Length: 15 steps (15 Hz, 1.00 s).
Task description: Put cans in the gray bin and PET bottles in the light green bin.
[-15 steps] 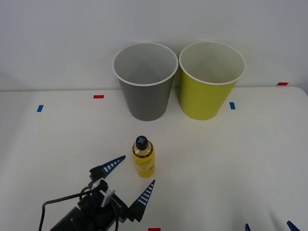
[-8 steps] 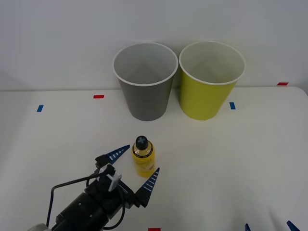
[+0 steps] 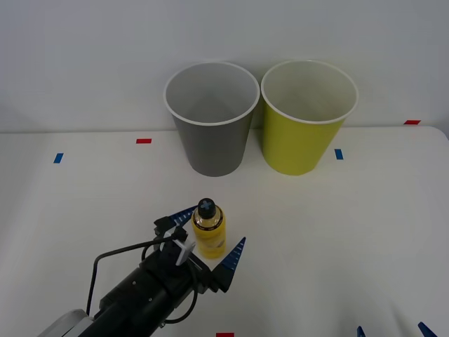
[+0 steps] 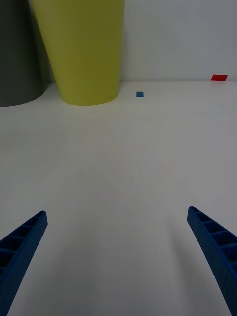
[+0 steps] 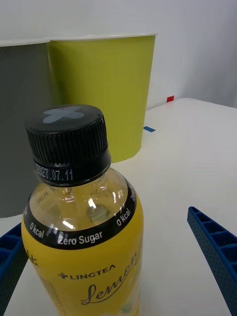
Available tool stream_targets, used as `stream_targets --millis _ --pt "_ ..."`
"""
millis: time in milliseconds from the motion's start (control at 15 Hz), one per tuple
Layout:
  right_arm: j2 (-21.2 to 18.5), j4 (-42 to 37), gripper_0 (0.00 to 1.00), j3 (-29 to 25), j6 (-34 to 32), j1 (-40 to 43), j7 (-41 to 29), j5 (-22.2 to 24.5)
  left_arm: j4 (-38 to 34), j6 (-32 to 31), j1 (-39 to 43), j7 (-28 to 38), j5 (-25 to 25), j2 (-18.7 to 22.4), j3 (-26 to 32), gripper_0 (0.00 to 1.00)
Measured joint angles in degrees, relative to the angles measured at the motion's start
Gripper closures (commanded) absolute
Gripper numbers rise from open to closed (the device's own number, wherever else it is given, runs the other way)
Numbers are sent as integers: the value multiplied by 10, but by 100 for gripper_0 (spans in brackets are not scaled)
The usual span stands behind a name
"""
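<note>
— Bottle spot? Where is the little lemon tea bottle [image 3: 209, 235]?
— Standing up on the white table [image 3: 365, 232], in front of the gray bin [image 3: 212, 116]. The light green bin [image 3: 307, 116] is just beside that one.
— Is the left gripper [image 3: 210, 237] holding it?
— No. Its blue fingers are wide apart, one on each side of the bottle.
— And the right gripper [image 4: 118, 256]?
— Open too, low over bare table, holding nothing.
</note>
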Motion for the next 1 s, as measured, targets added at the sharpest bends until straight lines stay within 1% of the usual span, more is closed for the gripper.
stream_targets --millis 467,800,1000 --pt "0 0 1 0 0 0 0 0 0 29 -21 2 0 -13 -1 0" --pt "0 0 1 0 0 0 0 0 0 44 -24 3 -1 -32 -1 0" --pt "0 0 1 0 0 0 0 0 0 44 -24 3 -2 -32 -1 0"
